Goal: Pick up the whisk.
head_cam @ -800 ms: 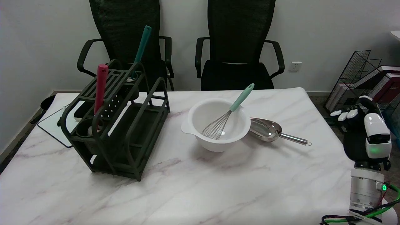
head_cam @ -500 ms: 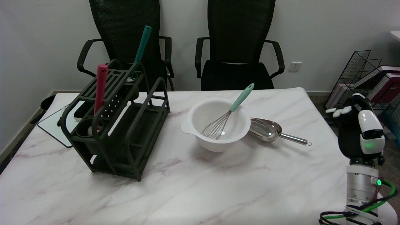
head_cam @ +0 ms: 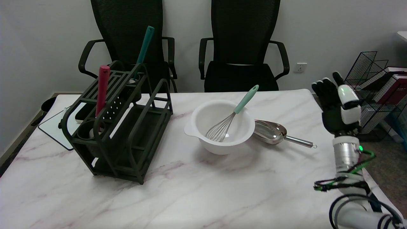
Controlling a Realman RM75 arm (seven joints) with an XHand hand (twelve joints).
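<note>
Scoop (head_cam: 270,131) beside bowl (head_cam: 222,140) holding whisk (head_cam: 233,114); robot hand (head_cam: 335,106) spread, empty.

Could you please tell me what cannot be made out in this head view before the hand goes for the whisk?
- Right hand: its palm faces the camera, so the back is hidden.
- Red-handled tool and teal-handled tool: their working ends are hidden inside the rack.
- Whisk: where its wires touch the bowl is too fine to tell.
- Scoop: its near end is hidden behind the bowl.
</note>
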